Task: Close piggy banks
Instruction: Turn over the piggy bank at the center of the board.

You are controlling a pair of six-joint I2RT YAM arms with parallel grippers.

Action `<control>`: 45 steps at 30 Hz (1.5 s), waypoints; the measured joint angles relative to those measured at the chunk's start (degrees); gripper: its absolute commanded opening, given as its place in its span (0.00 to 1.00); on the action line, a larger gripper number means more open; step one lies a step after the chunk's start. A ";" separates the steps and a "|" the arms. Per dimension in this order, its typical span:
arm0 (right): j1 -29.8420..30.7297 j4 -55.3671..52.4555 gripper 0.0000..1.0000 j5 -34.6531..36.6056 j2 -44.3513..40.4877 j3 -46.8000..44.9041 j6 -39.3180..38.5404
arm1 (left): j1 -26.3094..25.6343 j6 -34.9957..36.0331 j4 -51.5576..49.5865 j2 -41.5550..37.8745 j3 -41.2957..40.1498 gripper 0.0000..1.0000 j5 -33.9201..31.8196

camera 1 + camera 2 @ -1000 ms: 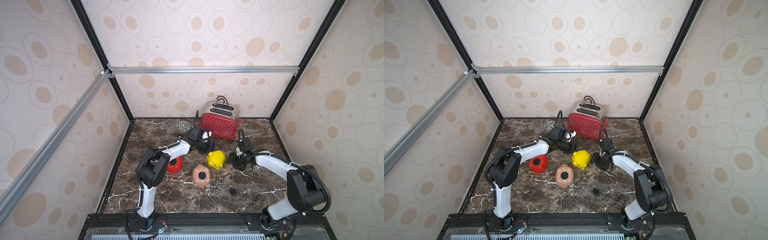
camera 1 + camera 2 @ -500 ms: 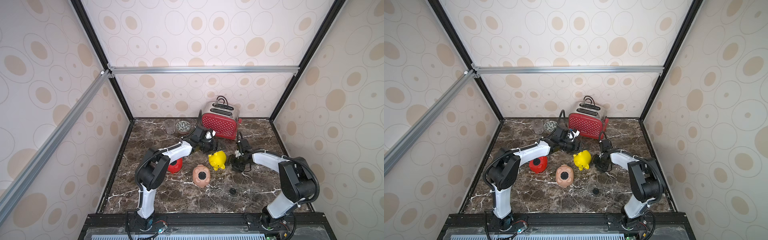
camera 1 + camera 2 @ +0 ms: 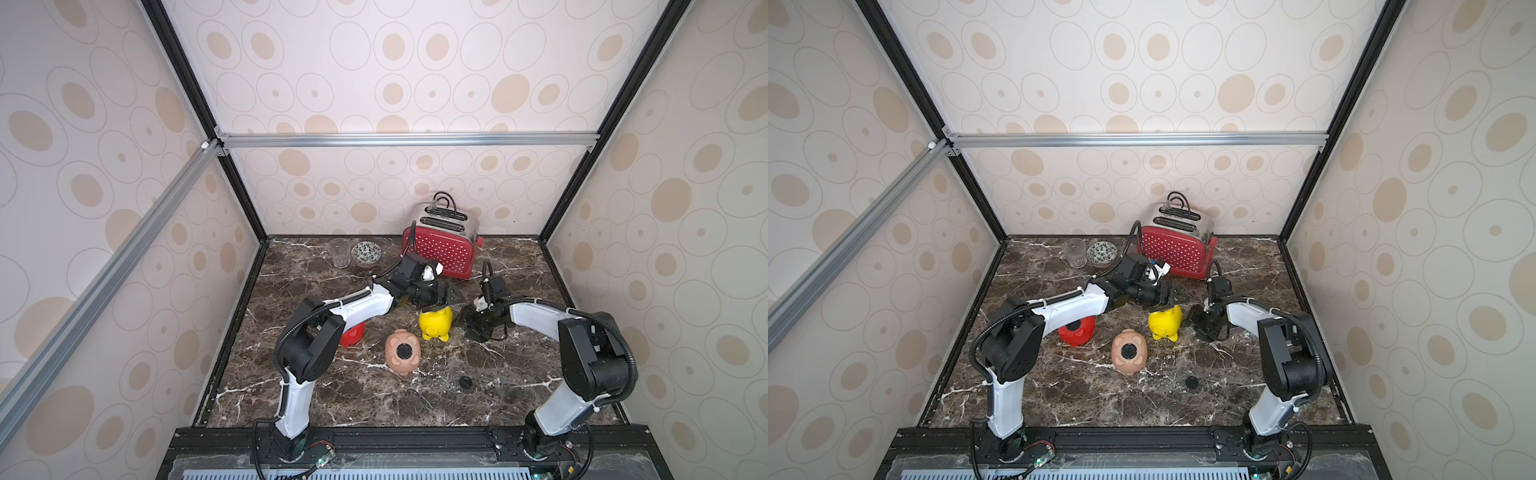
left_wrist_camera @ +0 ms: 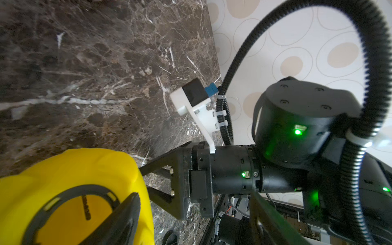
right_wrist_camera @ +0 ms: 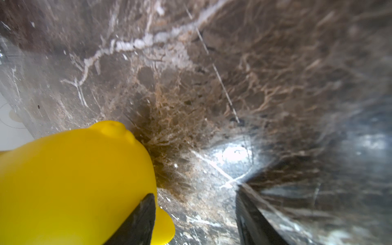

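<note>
Hovering on the far side of the yellow pig [image 3: 435, 325], the left hand [image 3: 451, 300] stands wide open with nothing between its jaws; in the left wrist view one finger [image 4: 125, 218] crosses the pig's black-ringed belly hole. The right hand [image 3: 473, 328], low over the bench [image 3: 374, 403] just right of that pig, is parted and empty. The pink pig [image 3: 402, 353] lies near-left of it, the red pig [image 3: 353, 334] half under the left arm [image 3: 357, 308]. A black cap [image 3: 465, 381] sits alone on the bare near half; toaster [image 3: 440, 254], glass [image 3: 338, 254] and bowl [image 3: 365, 252] line the far edge.
</note>
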 measured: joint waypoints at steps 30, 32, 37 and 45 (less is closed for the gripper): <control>-2.29 -6.82 0.53 0.24 -14.47 -6.16 -7.54 | 1.49 10.10 -14.27 -4.13 6.05 0.87 -5.68; -1.57 -7.15 0.57 -0.24 -15.37 -7.13 -7.96 | 2.38 10.10 -14.23 -5.64 4.76 0.87 -5.97; 3.80 -7.21 0.74 -0.61 -17.68 -7.87 -9.03 | 5.40 10.10 -14.08 -8.83 1.97 0.87 -7.13; 12.98 -8.48 0.81 3.82 -18.93 -4.90 -8.83 | 7.15 11.76 -14.84 -11.47 -0.50 0.89 -9.44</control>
